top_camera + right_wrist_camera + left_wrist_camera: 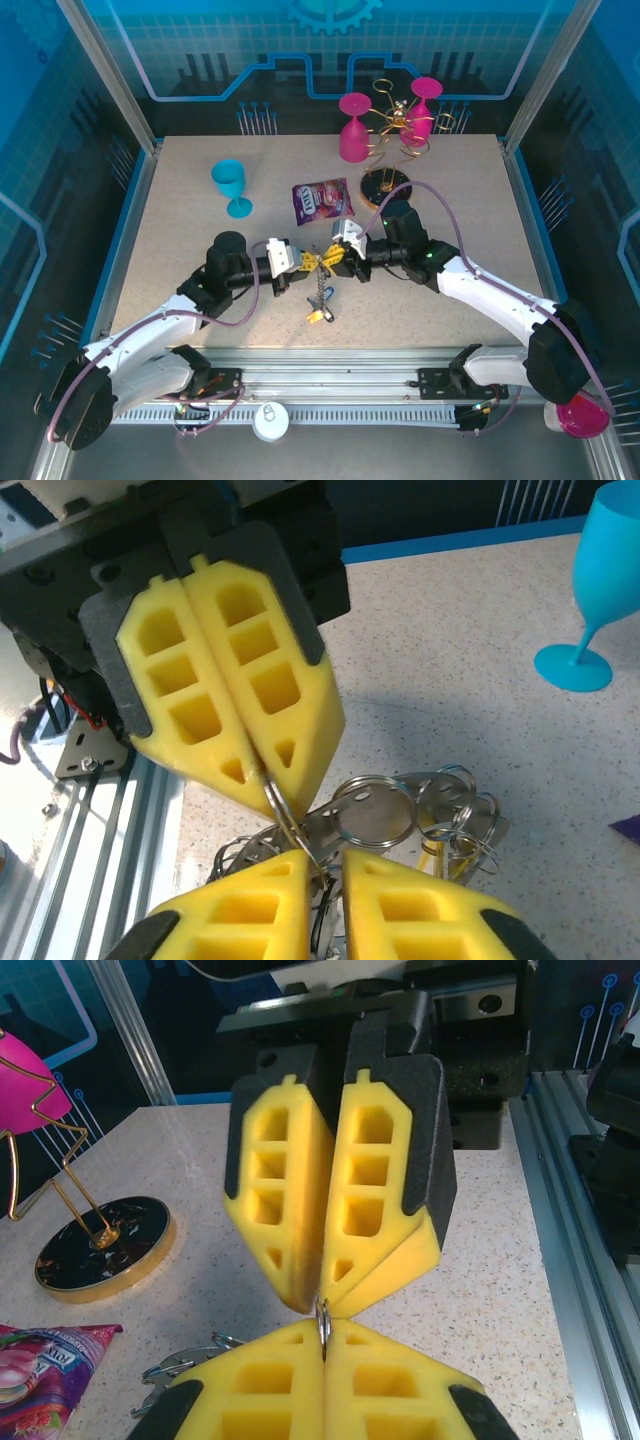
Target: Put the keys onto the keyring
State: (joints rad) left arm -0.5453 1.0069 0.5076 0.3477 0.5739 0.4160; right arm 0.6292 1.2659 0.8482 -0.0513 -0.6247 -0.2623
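Above the table's middle my left gripper (316, 262) and right gripper (332, 262) meet tip to tip. The left is shut and the right is still closing on the keyring (323, 1322), a thin grey wire ring seen edge-on between the yellow pads. In the right wrist view the keyring (290, 825) runs from the left gripper (262, 776) down into the narrow gap of my right gripper (327, 868). Several keys (320, 292) on small rings hang below the grippers, down to a yellow tag (314, 317) at the tabletop. The same keys (440, 820) bunch just behind my right fingers.
A purple snack packet (321, 199) lies just behind the grippers. A teal cup (232, 185) stands at the back left. The gold wire rack (395, 125) on its round base (386, 186) carries pink glasses at the back. The metal rail (330, 365) runs along the near edge.
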